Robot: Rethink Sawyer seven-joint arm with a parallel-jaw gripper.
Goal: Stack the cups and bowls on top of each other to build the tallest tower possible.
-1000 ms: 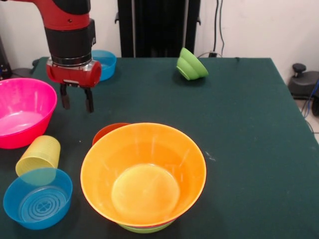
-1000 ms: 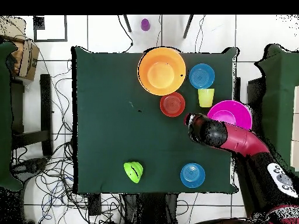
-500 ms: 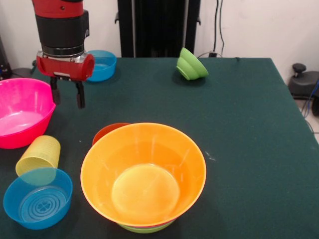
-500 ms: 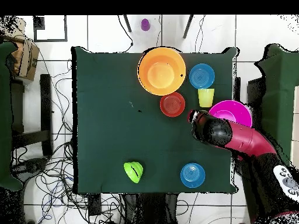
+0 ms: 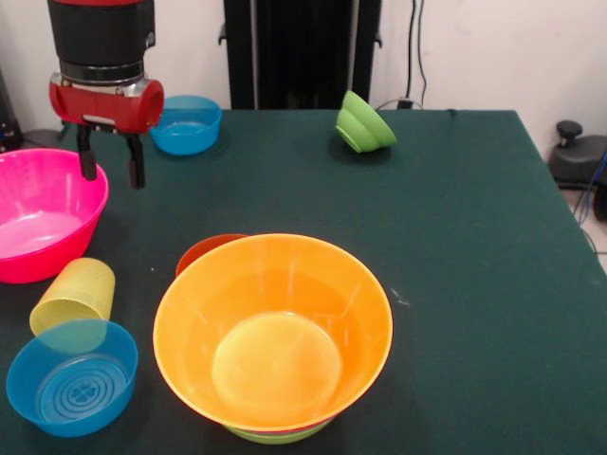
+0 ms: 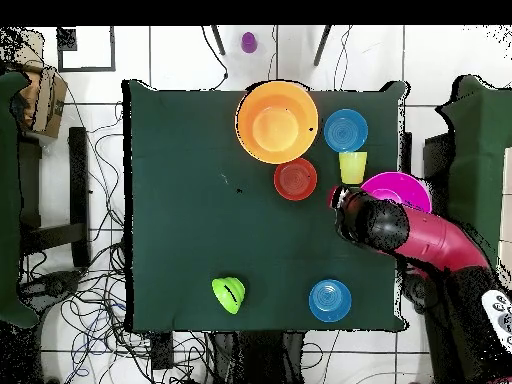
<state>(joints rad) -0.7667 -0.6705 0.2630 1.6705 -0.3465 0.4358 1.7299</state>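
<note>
My gripper (image 5: 110, 169) is open and empty, hanging above the table at the right rim of the big pink bowl (image 5: 38, 223); the overhead view shows the arm (image 6: 385, 226) covering part of that bowl (image 6: 405, 185). The tower (image 5: 273, 332) stands at the front: a wide orange bowl on a lime-green one whose base shows below; it also shows in the overhead view (image 6: 277, 121). The yellow cup (image 5: 74, 296) lies beside a small blue bowl (image 5: 72, 377). A red-orange bowl (image 5: 204, 250) sits behind the tower. A lime-green bowl (image 5: 363, 123) lies tipped on its side.
A second small blue bowl (image 5: 187, 123) sits at the far edge by the pedestal. A small purple thing (image 6: 249, 42) lies on the floor beyond the table. Cables run over the floor around the table.
The gripper has moved left and up in the front view, from near the red-orange bowl to the pink bowl's rim. It stays open. The bowls and cup have not moved.
</note>
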